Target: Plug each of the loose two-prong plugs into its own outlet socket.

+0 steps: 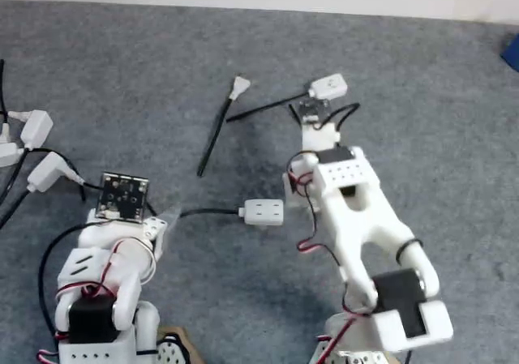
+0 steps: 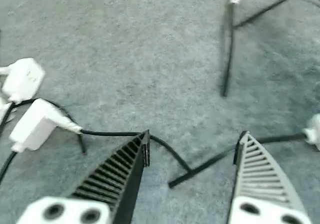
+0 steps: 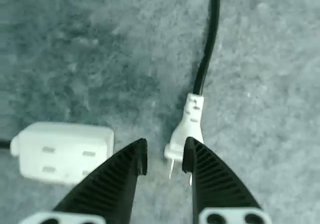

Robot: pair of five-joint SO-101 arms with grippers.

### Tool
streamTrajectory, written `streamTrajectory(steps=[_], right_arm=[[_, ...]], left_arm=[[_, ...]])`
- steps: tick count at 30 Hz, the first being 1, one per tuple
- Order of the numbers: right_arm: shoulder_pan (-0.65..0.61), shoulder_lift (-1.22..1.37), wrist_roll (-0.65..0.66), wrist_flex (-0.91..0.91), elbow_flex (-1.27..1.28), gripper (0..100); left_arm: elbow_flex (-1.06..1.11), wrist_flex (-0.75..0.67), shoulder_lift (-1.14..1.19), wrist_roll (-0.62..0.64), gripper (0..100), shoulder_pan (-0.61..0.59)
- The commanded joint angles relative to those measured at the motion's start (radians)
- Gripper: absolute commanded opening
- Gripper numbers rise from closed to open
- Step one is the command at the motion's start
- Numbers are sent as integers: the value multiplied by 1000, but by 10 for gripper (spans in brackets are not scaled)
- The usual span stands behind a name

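Right hand, half-spread, has one finger over the white two-prong plug lying on the grey carpet just beside the outlet socket, left hand gapes wide, and that plug looks light, rigid, slick, tugged by a stiff cord, so pinch its flat body.

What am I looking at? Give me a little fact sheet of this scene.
Floor: grey carpet
Right hand: open, a plug at its fingertips
Socket: beside that plug, not joined
Left hand: open, holding nothing
Second socket: at the back, right of centre, nothing plugged in
Second plug: loose on carpet
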Motion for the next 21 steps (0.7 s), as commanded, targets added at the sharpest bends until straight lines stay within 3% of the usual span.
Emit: streamTrajectory(steps=[1, 13, 21], right_arm=[[-1, 13, -6, -16, -74, 127], [73, 31, 140, -73, -102, 127], [70, 185, 141, -77, -111, 127]], left_arm=[[-35, -35, 2, 9, 274, -41], [51, -26, -8, 11, 274, -39], [51, -26, -10, 11, 274, -39]])
